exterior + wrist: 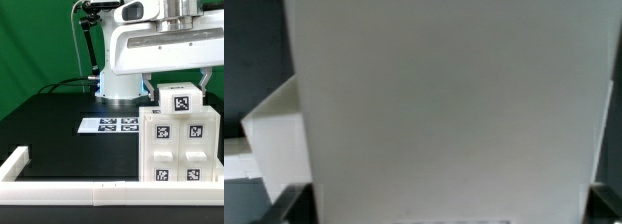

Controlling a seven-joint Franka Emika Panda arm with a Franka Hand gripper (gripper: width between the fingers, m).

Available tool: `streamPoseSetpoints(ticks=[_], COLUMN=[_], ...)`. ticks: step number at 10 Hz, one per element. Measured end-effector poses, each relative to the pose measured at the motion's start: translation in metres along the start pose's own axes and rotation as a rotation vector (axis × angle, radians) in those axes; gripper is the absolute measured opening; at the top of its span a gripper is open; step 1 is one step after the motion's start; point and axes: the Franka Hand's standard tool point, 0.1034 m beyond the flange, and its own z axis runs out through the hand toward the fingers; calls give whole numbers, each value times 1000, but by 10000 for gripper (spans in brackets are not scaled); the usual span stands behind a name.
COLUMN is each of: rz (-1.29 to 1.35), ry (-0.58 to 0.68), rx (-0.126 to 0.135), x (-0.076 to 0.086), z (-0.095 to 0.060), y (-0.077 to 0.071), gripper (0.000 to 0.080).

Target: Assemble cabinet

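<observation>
The cabinet [170,150], a large white box with several black-and-white tags on its face, stands at the exterior view's right front. A smaller white tagged block [181,100] sits at its top. My gripper [177,88] comes down from above with a dark finger on each side of this block. In the wrist view the block's plain white face [446,110] fills the frame, and the dark fingertips [288,205] press against its side edges. The jaws are shut on the block. Whether the block rests on the cabinet or hangs just above it cannot be told.
The marker board [110,125] lies flat on the black table behind the cabinet, toward the exterior view's left. A long white border rail [70,188] runs along the front edge and turns up at the left [14,160]. The arm's white base [118,85] stands at the back.
</observation>
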Motion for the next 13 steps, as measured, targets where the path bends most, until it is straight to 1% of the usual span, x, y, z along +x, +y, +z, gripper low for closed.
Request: streamPoseSetpoints(ticks=[1, 5, 7, 13], rz=[4, 423, 625, 1016], ry=[0, 44, 44, 32], rx=[0, 25, 42, 72], x=[0, -1, 0, 1], z=[0, 1, 1, 1], y=[0, -5, -7, -9], gripper=[557, 557, 557, 557])
